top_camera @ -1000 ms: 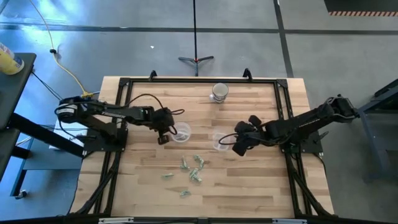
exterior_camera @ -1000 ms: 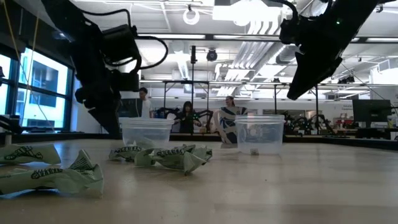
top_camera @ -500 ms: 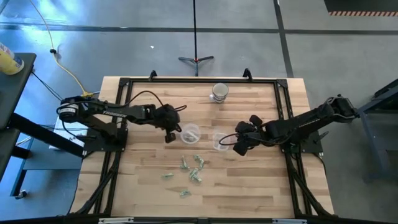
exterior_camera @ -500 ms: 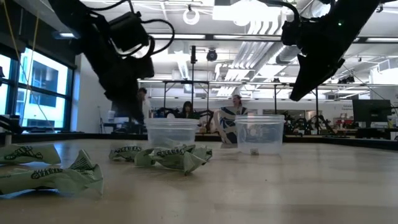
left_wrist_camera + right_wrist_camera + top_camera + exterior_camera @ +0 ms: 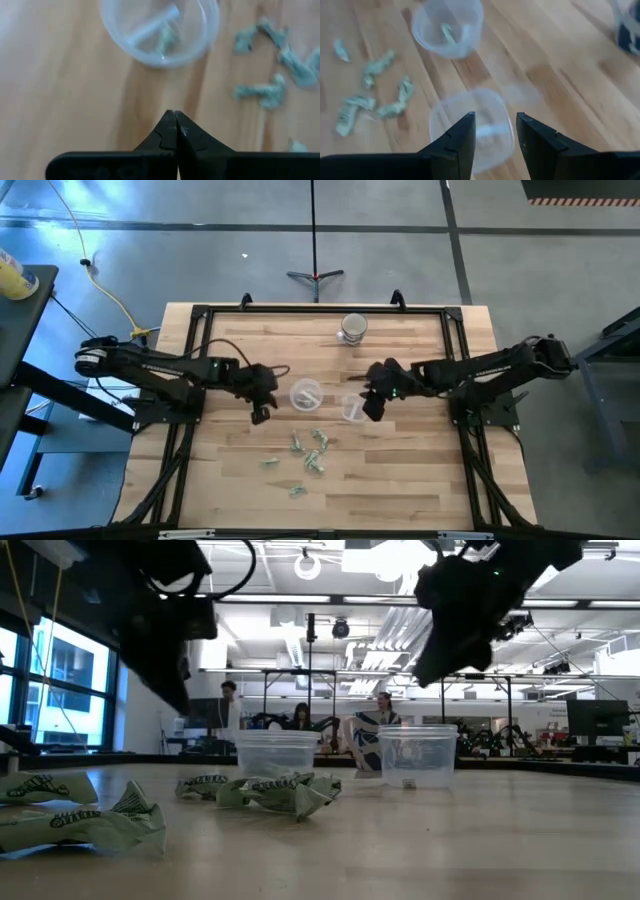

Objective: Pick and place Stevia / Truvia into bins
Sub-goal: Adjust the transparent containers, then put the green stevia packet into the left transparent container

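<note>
Several pale green packets (image 5: 310,450) lie loose on the wood near the table's near edge, also in the low view (image 5: 272,790). The round shallow cup (image 5: 306,394) stands upright and has a packet (image 5: 162,37) inside. The tumbler-like cup (image 5: 352,409) stands to its right. My left gripper (image 5: 262,412) is shut and hovers left of the round cup, a gap apart (image 5: 175,116). My right gripper (image 5: 372,404) is open above the tumbler's right side, its fingers (image 5: 465,131) raised over the tumbler (image 5: 470,131).
A greyish jar (image 5: 352,328) stands near the table's far edge. Black frame rails (image 5: 200,370) run along the left, right and far sides. Bare wood lies between the cups and the jar. People show in the room beyond the table (image 5: 300,725).
My left gripper moved toward the table's right and slid the round cup that way along the table, then drew back toward the left and near edges. My right gripper moved toward the table's left, to above the tumbler. The packets on the table stayed put.
</note>
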Tool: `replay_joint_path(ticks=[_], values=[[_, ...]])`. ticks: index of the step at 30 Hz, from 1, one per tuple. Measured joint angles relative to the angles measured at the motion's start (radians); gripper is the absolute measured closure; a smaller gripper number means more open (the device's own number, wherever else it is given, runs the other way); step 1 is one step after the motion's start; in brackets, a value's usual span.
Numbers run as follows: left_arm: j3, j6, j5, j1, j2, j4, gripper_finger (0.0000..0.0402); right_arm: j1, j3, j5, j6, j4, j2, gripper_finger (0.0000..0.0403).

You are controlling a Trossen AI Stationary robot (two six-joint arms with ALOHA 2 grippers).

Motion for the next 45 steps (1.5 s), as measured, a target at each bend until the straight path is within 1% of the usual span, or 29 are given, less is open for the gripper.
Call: replay_joint_path(ticks=[2,4,8,10,12,14,17,21,25,31,34,38,40,43,45], values=[[0.0,-0.042,-0.014,-0.055,0.0,-0.034,0.0373,-0.011,0.0,-0.041,-0.074,0.061,0.004,0.0269],[0.0,-0.098,-0.058,-0.123,0.0,-0.058,0.0362,0.001,0.015,-0.086,-0.162,0.094,0.02,0.0269],[0.0,-0.221,-0.158,-0.255,0.0,-0.08,0.0339,0.046,0.105,-0.099,-0.332,0.055,0.101,0.0269],[0.0,-0.275,-0.177,-0.304,0.0,-0.08,0.0333,0.055,0.15,-0.105,-0.394,0.052,0.153,0.0269],[0.0,-0.324,-0.185,-0.344,0.0,-0.08,0.033,0.042,0.186,-0.135,-0.444,0.051,0.201,0.0269],[0.0,-0.374,-0.186,-0.375,0.0,-0.082,0.0331,0.018,0.213,-0.182,-0.459,0.059,0.241,0.0269],[0.0,-0.438,-0.198,-0.42,0.0,-0.082,0.0336,-0.013,0.238,-0.234,-0.427,0.057,0.307,0.0269],[0.0,-0.506,-0.249,-0.48,0.0,-0.082,0.0346,-0.025,0.283,-0.245,-0.443,0.049,0.385,0.0269],[0.0,-0.537,-0.301,-0.513,0.0,-0.086,0.0353,-0.025,0.37,-0.233,-0.467,0.004,0.454,0.0269],[0.0,-0.534,-0.336,-0.514,0.0,-0.093,0.0355,-0.044,0.475,-0.177,-0.491,-0.197,0.548,0.0269],[0.0,-0.534,-0.363,-0.515,0.0,-0.113,0.0355,-0.04,0.474,-0.151,-0.498,-0.275,0.562,0.027],[0.0,-0.532,-0.389,-0.514,0.0,-0.143,0.0355,-0.033,0.456,-0.157,-0.489,-0.373,0.556,0.027],[-0.002,-0.529,-0.39,-0.514,0.001,-0.143,0.0355,-0.023,0.456,-0.158,-0.49,-0.383,0.542,0.027],[-0.002,-0.508,-0.39,-0.514,0.001,-0.137,0.0355,0.003,0.457,-0.162,-0.503,-0.312,0.502,0.0269],[-0.002,-0.508,-0.39,-0.514,0.001,-0.13,0.0355,0.02,0.46,-0.144,-0.517,-0.279,0.474,0.0269]])
